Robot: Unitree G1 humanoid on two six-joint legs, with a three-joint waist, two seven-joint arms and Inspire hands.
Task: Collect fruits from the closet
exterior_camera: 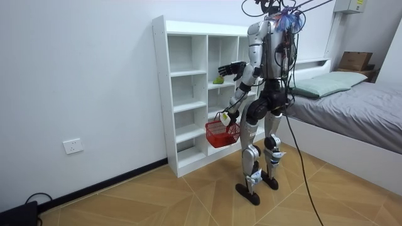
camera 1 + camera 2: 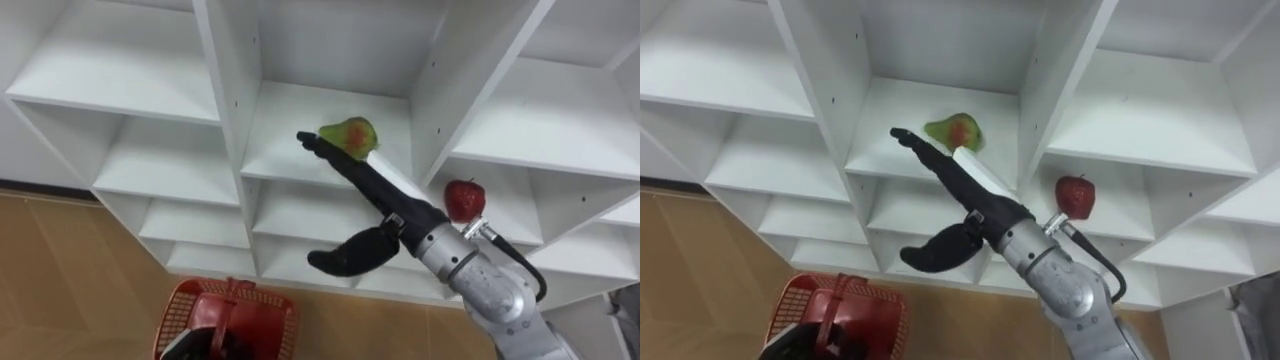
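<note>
Well, the right robot hand (image 2: 378,197) is stretched out open beside the blushed green pear (image 2: 352,131) on the closet shelf (image 2: 280,160); I'd say it should reach deeper and curl behind the fruit, not nudge it away. A red apple (image 2: 464,198) waits one compartment over; the red basket (image 2: 185,305) hangs from the left robot hand (image 1: 225,114), grip unclear.
</note>
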